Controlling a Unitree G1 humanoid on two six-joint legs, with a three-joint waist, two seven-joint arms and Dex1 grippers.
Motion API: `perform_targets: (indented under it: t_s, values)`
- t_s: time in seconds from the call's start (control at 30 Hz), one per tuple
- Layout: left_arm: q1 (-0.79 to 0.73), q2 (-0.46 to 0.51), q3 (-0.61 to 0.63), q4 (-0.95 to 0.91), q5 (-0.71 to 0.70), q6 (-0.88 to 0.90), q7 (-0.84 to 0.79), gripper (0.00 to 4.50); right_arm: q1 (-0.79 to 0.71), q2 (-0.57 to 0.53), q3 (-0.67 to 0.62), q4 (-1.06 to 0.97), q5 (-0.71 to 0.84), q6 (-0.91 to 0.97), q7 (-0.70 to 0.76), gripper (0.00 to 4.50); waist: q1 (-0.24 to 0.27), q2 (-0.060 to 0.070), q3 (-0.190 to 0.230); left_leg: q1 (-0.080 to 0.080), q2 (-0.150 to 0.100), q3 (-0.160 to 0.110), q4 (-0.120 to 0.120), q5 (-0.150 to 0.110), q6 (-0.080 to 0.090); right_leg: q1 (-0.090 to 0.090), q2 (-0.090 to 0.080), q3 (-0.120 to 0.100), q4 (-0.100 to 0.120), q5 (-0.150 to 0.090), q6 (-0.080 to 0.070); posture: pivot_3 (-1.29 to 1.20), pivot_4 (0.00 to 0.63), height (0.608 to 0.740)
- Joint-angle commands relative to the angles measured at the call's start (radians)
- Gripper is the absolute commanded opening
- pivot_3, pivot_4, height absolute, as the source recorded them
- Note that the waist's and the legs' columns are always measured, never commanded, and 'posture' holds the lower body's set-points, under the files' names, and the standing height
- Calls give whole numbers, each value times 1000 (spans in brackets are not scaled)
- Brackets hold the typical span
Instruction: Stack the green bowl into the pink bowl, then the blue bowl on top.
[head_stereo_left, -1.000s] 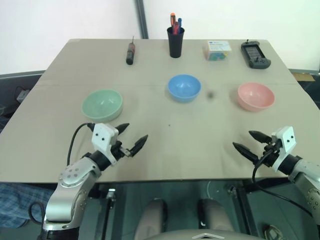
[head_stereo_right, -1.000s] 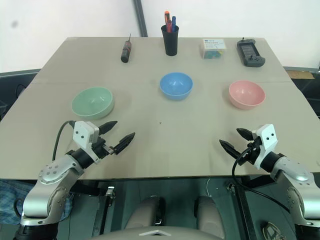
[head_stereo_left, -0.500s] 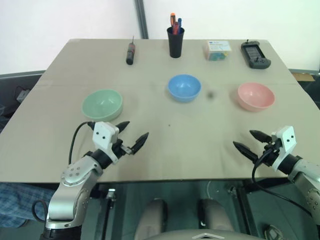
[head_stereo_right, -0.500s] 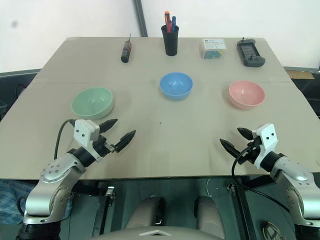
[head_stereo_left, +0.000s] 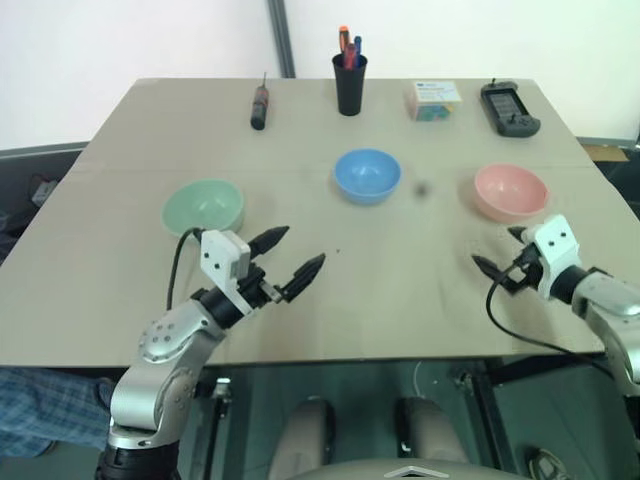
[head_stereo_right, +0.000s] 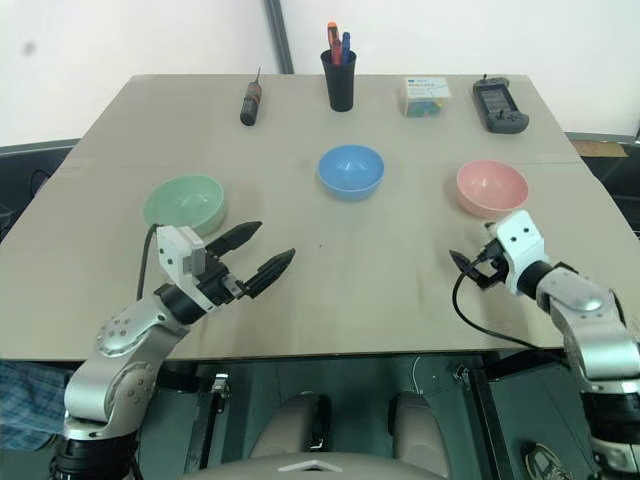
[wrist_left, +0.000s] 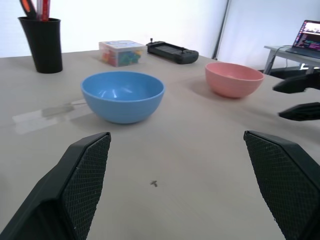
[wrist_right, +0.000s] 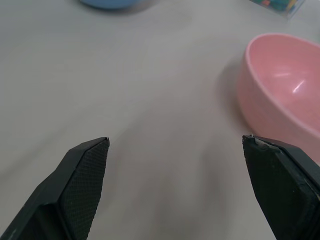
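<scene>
Three bowls stand upright and apart on the tan table (head_stereo_left: 120, 270): the green bowl (head_stereo_left: 203, 206) at the left, the blue bowl (head_stereo_left: 367, 175) in the middle, the pink bowl (head_stereo_left: 511, 192) at the right. My left gripper (head_stereo_left: 302, 247) hovers open and empty just near and right of the green bowl, pointing toward the blue bowl (wrist_left: 122, 95). My right gripper (head_stereo_left: 494, 248) is open and empty close in front of the pink bowl (wrist_right: 280, 95), which lies just off one fingertip (wrist_right: 272, 160).
Along the far edge stand a screwdriver (head_stereo_left: 259, 104), a black cup of pens (head_stereo_left: 350, 82), a clear box of coloured bits (head_stereo_left: 434, 100) and a black handheld device (head_stereo_left: 510, 108). A laptop (wrist_left: 311, 34) sits beyond the table's right side.
My left gripper has risen and moved right, toward the table's middle. My right gripper has moved forward to the pink bowl and rolled. The bowls have not moved.
</scene>
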Motion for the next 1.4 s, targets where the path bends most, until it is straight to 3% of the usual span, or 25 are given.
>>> perform_targets:
  t_s: [0.03, 0.37, 0.83, 1.03, 1.07, 1.2, 1.4]
  values:
    - [-33, -5, -21, -58, -37, -4, -11, 4500, -107, -50, 45, 55, -78, -19, 16, 4475, 0, 0, 0, 0, 0, 1, 0, 0, 0, 0, 0, 0, 0, 0, 0, 0, 150, 740]
    - [-78, -13, -64, -79, -72, 1, -4, 4500, -438, -67, 151, 425, -220, -85, 58, 4475, 0, 0, 1, 0, 0, 2, 0, 0, 0, 0, 0, 1, 0, 2, 3, 0, 150, 740]
    - [-94, -20, -87, -88, -64, -14, 0, 4500, -645, -28, 255, 854, -300, -130, 200, 4475, -4, 1, 1, 0, 0, 4, 0, 0, 0, 0, 0, 2, -1, 2, 3, 0, 150, 740]
    - [-89, -19, -87, -84, -56, -19, 3, 4500, -667, -15, 263, 887, -313, -157, 233, 1911, -2, 1, 1, 0, 0, 4, 0, 0, 0, 0, 0, 3, -1, 2, 3, 0, 150, 740]
    - [-88, -20, -88, -84, -54, -20, 4, 4500, -667, -15, 263, 885, -315, -160, 234, 1688, -2, 1, 1, 0, 0, 4, 0, 0, 0, 0, 0, 3, -1, 2, 3, 0, 150, 740]
    - [-88, -22, -96, -85, -47, -25, 3, 4500, -658, -15, 262, 868, -321, -164, 242, 104, -3, 1, 1, 0, 0, 4, 0, 0, 0, 0, 0, 3, -1, 2, 3, 0, 150, 740]
    - [-73, -20, -89, -72, -42, -41, -9, 4500, -621, -38, 252, 757, -289, -188, 324, 104, -3, 1, 2, 0, 0, 4, 0, 0, 0, 0, 0, 2, -1, 2, 3, 0, 150, 740]
